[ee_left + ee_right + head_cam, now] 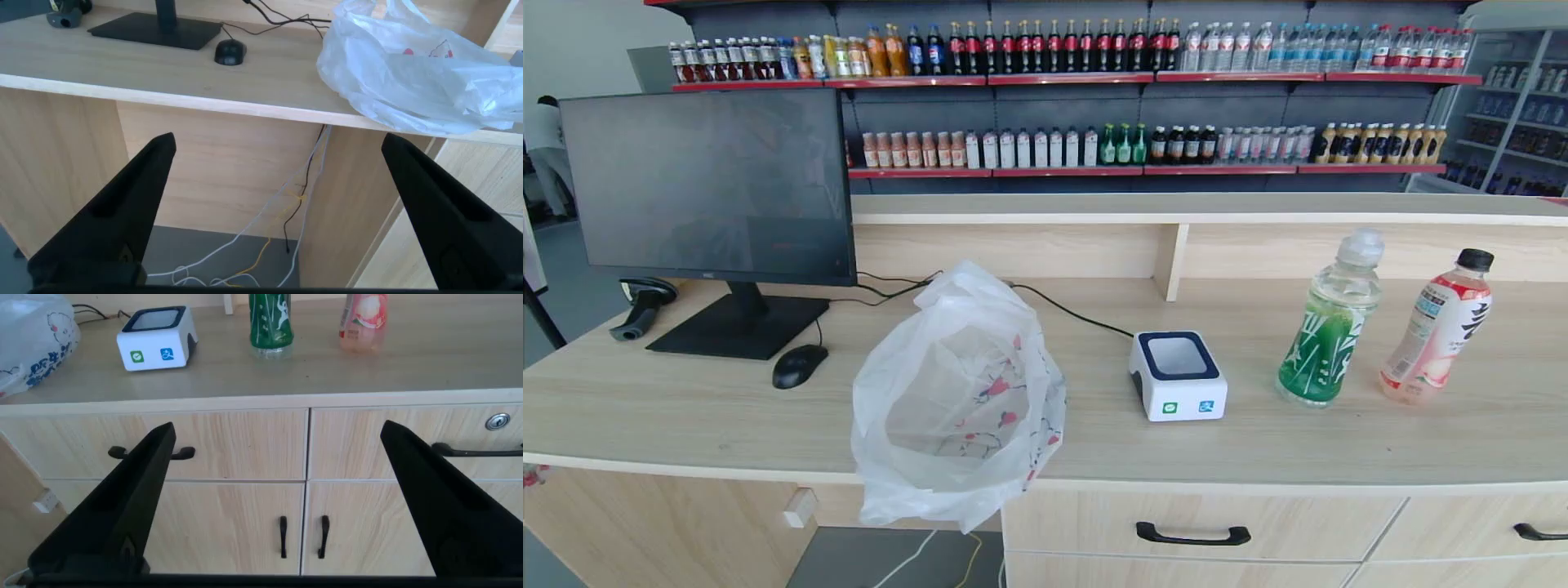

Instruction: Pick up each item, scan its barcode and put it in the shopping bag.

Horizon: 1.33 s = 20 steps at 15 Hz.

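A white plastic shopping bag (960, 400) stands open at the counter's front edge, hanging a little over it; the left wrist view shows the bag (409, 69) from the front. To its right sits a small white barcode scanner (1176, 374) with a dark-framed window, also in the right wrist view (157, 336). A green-labelled bottle (1330, 322) (270, 322) and a pink-labelled bottle (1437, 328) (364, 322) stand upright at the right. My left gripper (278, 212) is open, in front of the counter, left of the bag. My right gripper (278, 506) is open, before the cabinet doors.
A monitor (707, 184), a black mouse (799, 365) and a handheld scanner (641, 306) occupy the counter's left. A cable (1078, 314) runs from the box scanner towards the monitor. Drawers with black handles (1192, 535) sit under the counter. A raised ledge (1209, 208) backs it.
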{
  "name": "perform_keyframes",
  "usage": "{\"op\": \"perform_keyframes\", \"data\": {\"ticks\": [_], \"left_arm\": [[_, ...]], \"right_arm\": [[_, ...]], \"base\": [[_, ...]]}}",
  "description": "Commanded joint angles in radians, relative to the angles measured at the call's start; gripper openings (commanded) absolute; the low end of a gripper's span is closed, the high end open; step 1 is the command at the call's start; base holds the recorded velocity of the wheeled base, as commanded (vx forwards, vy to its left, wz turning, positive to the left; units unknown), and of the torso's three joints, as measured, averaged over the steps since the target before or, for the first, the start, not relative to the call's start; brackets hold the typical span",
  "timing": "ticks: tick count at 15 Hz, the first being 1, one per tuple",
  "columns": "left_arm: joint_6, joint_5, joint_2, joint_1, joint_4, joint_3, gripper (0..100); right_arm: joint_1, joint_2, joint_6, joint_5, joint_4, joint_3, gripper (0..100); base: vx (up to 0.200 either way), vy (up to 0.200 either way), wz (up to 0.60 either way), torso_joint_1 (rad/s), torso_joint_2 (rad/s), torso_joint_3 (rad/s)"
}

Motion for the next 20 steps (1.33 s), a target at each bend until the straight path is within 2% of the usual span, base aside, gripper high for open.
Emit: {"op": "perform_keyframes", "data": {"ticks": [1, 9, 11, 14, 15, 17, 19, 20], "left_arm": [[-0.001, 0.000, 0.000, 0.000, 0.000, 0.000, 100], [0.000, 0.001, 0.000, 0.000, 0.000, 0.000, 100], [0.000, 0.000, 0.000, 0.000, 0.000, 0.000, 100], [0.000, 0.000, 0.000, 0.000, 0.000, 0.000, 100], [0.000, 0.000, 0.000, 0.000, 0.000, 0.000, 100], [0.000, 0.000, 0.000, 0.000, 0.000, 0.000, 100], [0.000, 0.000, 0.000, 0.000, 0.000, 0.000, 100], [0.000, 0.000, 0.000, 0.000, 0.000, 0.000, 100]], "right_arm": [[0.000, 0.000, 0.001, 0.000, 0.000, 0.000, 100], [0.000, 0.000, -0.051, 0.045, -0.008, -0.003, 100], [0.002, 0.104, -0.048, 0.056, 0.000, -0.144, 100], [0.020, 0.293, -0.028, 0.065, -0.013, -0.284, 100], [0.020, 0.449, 0.044, 0.063, -0.031, -0.374, 100], [0.019, 0.621, 0.085, 0.062, -0.094, -0.457, 100], [0.012, 0.828, 0.082, 0.062, -0.298, -0.499, 100], [-0.014, 0.949, 0.072, 0.059, -0.460, -0.503, 100]], "base": [[0.000, 0.000, 0.00, 0.000, 0.00, 0.000], [0.000, 0.000, 0.00, 0.000, 0.00, 0.000], [0.000, 0.000, 0.00, 0.000, 0.00, 0.000], [0.000, 0.000, 0.00, 0.000, 0.00, 0.000], [0.000, 0.000, 0.00, 0.000, 0.00, 0.000], [0.000, 0.000, 0.00, 0.000, 0.00, 0.000], [0.000, 0.000, 0.00, 0.000, 0.00, 0.000], [0.000, 0.000, 0.00, 0.000, 0.00, 0.000]]}}
